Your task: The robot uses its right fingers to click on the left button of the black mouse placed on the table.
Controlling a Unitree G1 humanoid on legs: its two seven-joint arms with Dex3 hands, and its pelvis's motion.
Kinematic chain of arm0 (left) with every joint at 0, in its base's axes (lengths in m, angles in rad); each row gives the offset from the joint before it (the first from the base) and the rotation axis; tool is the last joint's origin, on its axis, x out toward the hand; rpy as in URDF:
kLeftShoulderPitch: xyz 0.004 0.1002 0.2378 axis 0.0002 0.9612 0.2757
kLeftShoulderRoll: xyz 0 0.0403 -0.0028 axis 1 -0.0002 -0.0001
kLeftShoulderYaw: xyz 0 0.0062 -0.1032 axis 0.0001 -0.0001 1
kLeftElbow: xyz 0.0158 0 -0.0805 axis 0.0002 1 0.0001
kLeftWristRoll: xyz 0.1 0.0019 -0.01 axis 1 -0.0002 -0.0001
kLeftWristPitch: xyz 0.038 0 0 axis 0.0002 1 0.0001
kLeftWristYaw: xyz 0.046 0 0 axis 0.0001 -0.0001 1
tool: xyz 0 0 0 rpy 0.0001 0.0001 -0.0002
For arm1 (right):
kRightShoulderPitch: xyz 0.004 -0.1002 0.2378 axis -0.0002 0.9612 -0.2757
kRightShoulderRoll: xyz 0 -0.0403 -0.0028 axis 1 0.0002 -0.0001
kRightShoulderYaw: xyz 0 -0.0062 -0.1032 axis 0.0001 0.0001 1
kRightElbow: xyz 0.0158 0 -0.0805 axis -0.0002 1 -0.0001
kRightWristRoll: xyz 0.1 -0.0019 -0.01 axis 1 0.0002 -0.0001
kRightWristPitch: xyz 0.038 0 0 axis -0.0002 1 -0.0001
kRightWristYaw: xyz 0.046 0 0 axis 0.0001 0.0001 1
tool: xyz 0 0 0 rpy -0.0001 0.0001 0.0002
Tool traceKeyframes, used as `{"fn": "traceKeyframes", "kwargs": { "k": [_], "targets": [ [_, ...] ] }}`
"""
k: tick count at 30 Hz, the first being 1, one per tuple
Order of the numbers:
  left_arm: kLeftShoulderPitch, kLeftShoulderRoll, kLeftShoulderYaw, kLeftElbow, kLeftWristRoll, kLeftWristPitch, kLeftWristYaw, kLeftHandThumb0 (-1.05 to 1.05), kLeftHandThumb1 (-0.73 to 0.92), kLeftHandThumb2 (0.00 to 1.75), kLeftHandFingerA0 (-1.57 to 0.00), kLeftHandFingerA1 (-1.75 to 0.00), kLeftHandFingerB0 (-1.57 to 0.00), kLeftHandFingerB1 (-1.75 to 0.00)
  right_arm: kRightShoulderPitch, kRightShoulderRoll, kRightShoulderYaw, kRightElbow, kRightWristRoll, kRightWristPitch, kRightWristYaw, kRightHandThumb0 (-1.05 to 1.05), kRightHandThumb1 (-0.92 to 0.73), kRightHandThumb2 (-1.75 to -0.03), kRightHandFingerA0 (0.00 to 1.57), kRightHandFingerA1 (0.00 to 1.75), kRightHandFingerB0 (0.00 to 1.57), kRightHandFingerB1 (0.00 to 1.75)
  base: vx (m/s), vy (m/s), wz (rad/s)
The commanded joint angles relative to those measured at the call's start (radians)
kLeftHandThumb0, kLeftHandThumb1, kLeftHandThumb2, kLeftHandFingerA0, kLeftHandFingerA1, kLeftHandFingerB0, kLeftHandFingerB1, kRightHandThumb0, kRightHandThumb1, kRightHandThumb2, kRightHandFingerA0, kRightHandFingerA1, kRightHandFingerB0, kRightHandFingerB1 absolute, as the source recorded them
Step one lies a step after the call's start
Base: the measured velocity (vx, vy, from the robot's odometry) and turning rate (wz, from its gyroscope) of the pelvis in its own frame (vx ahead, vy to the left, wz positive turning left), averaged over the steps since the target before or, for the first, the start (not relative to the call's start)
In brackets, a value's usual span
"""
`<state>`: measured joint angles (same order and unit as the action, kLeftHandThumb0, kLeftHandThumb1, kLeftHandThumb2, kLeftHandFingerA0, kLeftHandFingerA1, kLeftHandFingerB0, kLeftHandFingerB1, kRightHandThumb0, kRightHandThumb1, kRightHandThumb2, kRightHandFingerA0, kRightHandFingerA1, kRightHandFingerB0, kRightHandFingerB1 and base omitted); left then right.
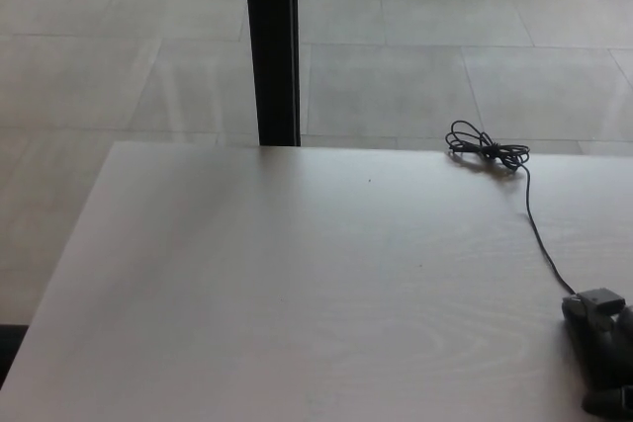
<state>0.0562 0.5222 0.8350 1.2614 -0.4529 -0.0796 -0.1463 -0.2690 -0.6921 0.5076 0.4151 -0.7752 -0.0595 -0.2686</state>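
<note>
At the lower right edge of the frame, the black mouse (pixel 593 343) sits on the pale desk (pixel 297 284), mostly covered by the robot's right hand (pixel 611 353), whose dark fingers (pixel 599 298) lie over its front. How far that hand is spread I cannot tell; it seems to rest on the mouse rather than grip it. The left hand does not show. Trouble could come from a finger landing on the wrong button, or pressing off-centre and skidding the mouse toward the desk edge. Its cable (pixel 539 234) runs up to a coiled bundle (pixel 487 152) at upper right, so a shove could tug it. No containers are visible.
</note>
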Motion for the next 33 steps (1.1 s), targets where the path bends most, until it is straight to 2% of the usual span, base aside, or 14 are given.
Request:
{"fn": "traceKeyframes", "kwargs": {
  "k": [1,2,4,8,11,13,14,18,19,20,21,26,27,33],
  "targets": [
    [0.007,0.025,-0.008,-0.003,-0.013,-0.031,-0.013,-0.88,0.92,0.8,-0.53,-0.65,-0.38,-0.45,0.017,-0.009,-0.026,0.028,-0.03,-0.018,-0.02,-0.63,-0.65,-0.63,0.73,1.4,0.5,0.37,0.0,0.0,0.0],
    [0.004,0.025,-0.005,-0.004,-0.018,-0.024,-0.012,-0.88,0.92,0.79,-0.54,-0.65,-0.37,-0.44,0.017,-0.005,-0.028,0.031,-0.03,-0.019,-0.019,-0.68,-0.57,-0.96,0.86,1.23,0.43,0.52,0.0,0.0,0.0],
    [0.005,0.024,-0.003,-0.005,-0.024,-0.024,-0.02,-0.88,0.92,0.79,-0.54,-0.64,-0.34,-0.43,0.016,0.003,-0.022,0.046,-0.041,-0.019,-0.03,-0.63,-0.67,-0.64,0.77,1.51,0.51,0.38,0.0,0.0,0.0],
    [-0.007,0.027,0.015,0.008,-0.043,-0.005,-0.015,-0.92,0.92,0.75,-0.49,-0.61,-0.38,-0.45,0.027,0.013,-0.021,0.04,-0.031,-0.003,0.029,-0.67,-0.61,-1.01,0.72,0.99,0.42,0.54,0.0,0.0,0.0],
    [-0.007,0.027,0.006,0.002,-0.036,-0.012,-0.009,-0.89,0.92,0.77,-0.52,-0.63,-0.35,-0.43,0.035,0.034,-0.032,0.052,-0.01,-0.01,0.035,-0.66,-0.69,-0.65,0.79,1.5,0.54,0.4,0.0,0.0,0.0],
    [-0.003,0.025,-0.001,-0.003,-0.032,-0.021,-0.011,-0.92,0.92,0.81,-0.49,-0.64,-0.37,-0.47,0.041,0.047,-0.039,0.071,0.005,-0.014,0.045,-0.67,-0.57,-0.95,0.95,1.01,0.48,0.54,0.0,0.0,0.0],
    [-0.004,0.026,-0.007,-0.003,-0.028,-0.02,-0.004,-0.89,0.92,0.79,-0.53,-0.63,-0.37,-0.44,0.042,0.056,-0.042,0.099,0.015,-0.028,0.039,-0.67,-0.71,-0.62,0.89,1.21,0.57,0.39,0.0,0.0,0.0],
    [0.003,0.021,-0.004,-0.005,-0.038,-0.028,-0.011,-0.9,0.92,0.78,-0.51,-0.64,-0.37,-0.46,0.036,0.067,-0.028,0.144,-0.01,-0.041,0.032,-0.68,-0.72,-0.62,0.78,1.05,0.57,0.39,0.0,0.0,0.0],
    [0.004,0.021,-0.001,-0.004,-0.041,-0.028,-0.01,-0.87,0.76,1.16,-0.53,-0.69,-0.34,-0.55,0.039,0.069,-0.029,0.151,-0.006,-0.049,0.028,-0.69,-0.72,-0.62,0.76,1.09,0.58,0.39,0.0,0.0,0.0],
    [0.002,0.022,0.008,-0.003,-0.051,-0.019,-0.012,-0.9,0.92,0.75,-0.55,-0.65,-0.37,-0.44,0.049,0.068,-0.031,0.148,0.004,-0.057,0.042,-0.68,-0.73,-0.63,0.66,1.12,0.57,0.4,0.0,0.0,0.0],
    [0.001,0.024,0.012,-0.001,-0.056,-0.01,-0.011,-0.87,0.75,1.15,-0.53,-0.68,-0.34,-0.54,0.053,0.066,-0.029,0.152,0.003,-0.062,0.042,-0.69,-0.73,-0.63,0.73,1.17,0.58,0.41,0.0,0.0,0.0],
    [0.0,0.022,0.002,-0.003,-0.049,-0.018,-0.004,-0.94,0.81,0.89,-0.52,-0.65,-0.39,-0.5,0.062,0.07,-0.027,0.183,-0.001,-0.077,0.031,-0.67,-0.68,-0.64,0.67,1.27,0.56,0.4,0.0,0.0,0.0],
    [-0.001,0.023,0.0,-0.005,-0.049,-0.015,-0.002,-0.89,0.92,0.78,-0.5,-0.61,-0.4,-0.45,0.063,0.074,-0.026,0.191,0.001,-0.075,0.034,-0.67,-0.61,-1.0,0.73,1.15,0.46,0.54,0.0,0.0,0.0],
    [0.0,0.025,-0.007,-0.008,-0.048,-0.022,-0.017,-0.89,0.92,0.8,-0.53,-0.62,-0.38,-0.44,0.06,0.08,-0.016,0.22,-0.009,-0.086,0.026,-0.65,-0.69,-0.65,0.6,1.42,0.57,0.39,0.0,0.0,0.0]
  ]
}}
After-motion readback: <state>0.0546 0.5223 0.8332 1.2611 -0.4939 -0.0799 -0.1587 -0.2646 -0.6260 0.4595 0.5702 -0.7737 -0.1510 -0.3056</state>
